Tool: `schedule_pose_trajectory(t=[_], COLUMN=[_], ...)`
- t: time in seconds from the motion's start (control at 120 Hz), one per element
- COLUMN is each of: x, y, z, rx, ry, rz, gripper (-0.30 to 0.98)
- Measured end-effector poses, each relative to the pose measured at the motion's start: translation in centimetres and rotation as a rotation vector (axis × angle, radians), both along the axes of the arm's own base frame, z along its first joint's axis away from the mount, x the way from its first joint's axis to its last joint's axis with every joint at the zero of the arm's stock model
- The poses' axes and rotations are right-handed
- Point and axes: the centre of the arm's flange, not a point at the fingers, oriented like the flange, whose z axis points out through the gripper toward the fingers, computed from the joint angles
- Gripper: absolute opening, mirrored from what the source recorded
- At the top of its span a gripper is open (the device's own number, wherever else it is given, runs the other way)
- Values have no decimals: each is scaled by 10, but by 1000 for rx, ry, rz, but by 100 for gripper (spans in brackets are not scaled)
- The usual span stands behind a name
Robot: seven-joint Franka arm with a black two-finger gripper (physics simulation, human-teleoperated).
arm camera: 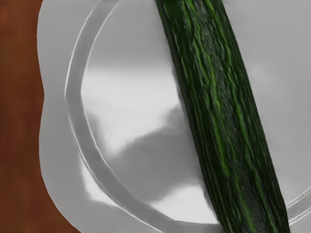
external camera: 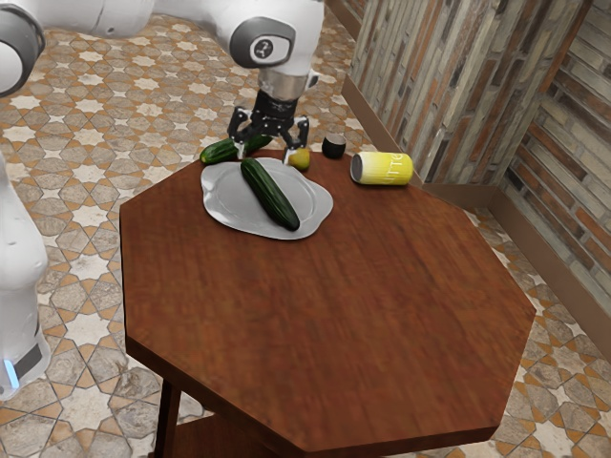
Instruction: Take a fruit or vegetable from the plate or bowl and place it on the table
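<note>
The gripper point(external camera: 266, 156) is open above the plate's far part, its two fingers wide apart near one end of the cucumber. This dark green cucumber point(external camera: 271, 195) lies across the silver-grey plate point(external camera: 317, 205). In the wrist view the cucumber point(arm camera: 226, 116) runs lengthwise below my hand over the shiny plate point(arm camera: 56, 131), with nothing seen gripped. Behind the plate, partly hidden by the gripper, is more green cucumber point(external camera: 219, 152), and a yellowish fruit point(external camera: 300, 159) sits by the right-hand finger in the exterior view.
A yellow can point(external camera: 382, 169) lies on its side toward the exterior view's right. Between it and the yellowish fruit is a small dark round item point(external camera: 333, 146). Bare brown wood of the table point(external camera: 334, 324) stretches in front of the plate. Brick-patterned walls rise beyond.
</note>
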Motion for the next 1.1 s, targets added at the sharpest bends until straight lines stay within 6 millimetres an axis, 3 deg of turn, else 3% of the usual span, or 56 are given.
schedule_pose_trajectory(t=[0.167, 0.317, 0.583, 1.1], x=[-8, -10, -18, 26], y=[9, 8, 42, 61], z=[-8, -33, -37, -59], rx=[4, -8, 5, 38], ry=[-27, -17, -56, -91], rz=[76, 115, 227, 241], gripper=[69, 69, 69, 69])
